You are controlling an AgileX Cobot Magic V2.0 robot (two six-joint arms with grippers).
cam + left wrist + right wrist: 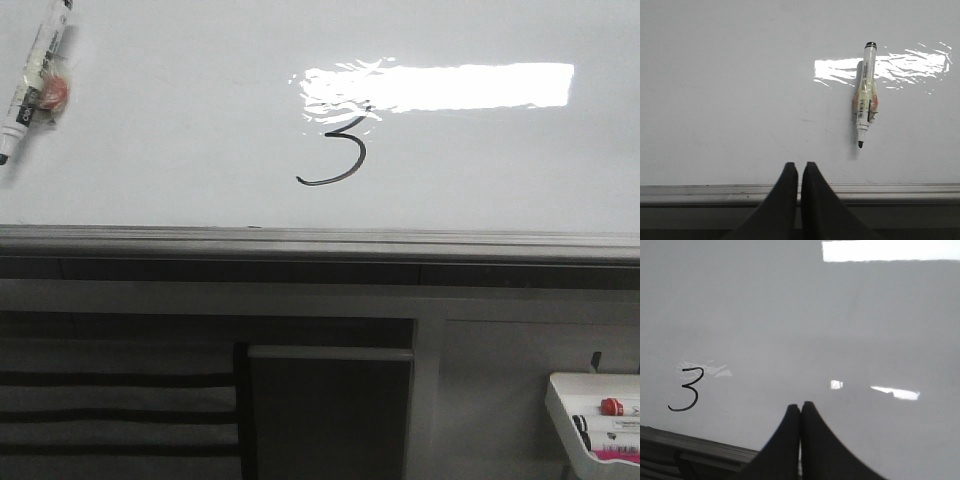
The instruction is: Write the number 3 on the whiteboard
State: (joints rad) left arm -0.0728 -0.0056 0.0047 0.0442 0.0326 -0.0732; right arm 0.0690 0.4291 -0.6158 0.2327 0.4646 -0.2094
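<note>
The number 3 [340, 152] is complete on the whiteboard [180, 120], just below the bright reflection; the uncapped marker [35, 70] lies far left, and left gripper [799, 172] and right gripper [800, 412] are both closed and empty (nothing apparently remains).

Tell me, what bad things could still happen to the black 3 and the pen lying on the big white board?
The thin black hand-drawn number 3 is fresh-looking marker ink on the glossy white whiteboard; anything brushing it might smear it. The white marker pen lies uncapped on the board, so its tip could dry out or leave stray marks if it rolls. The left gripper and right gripper are shut and empty, so neither holds the pen.
</note>
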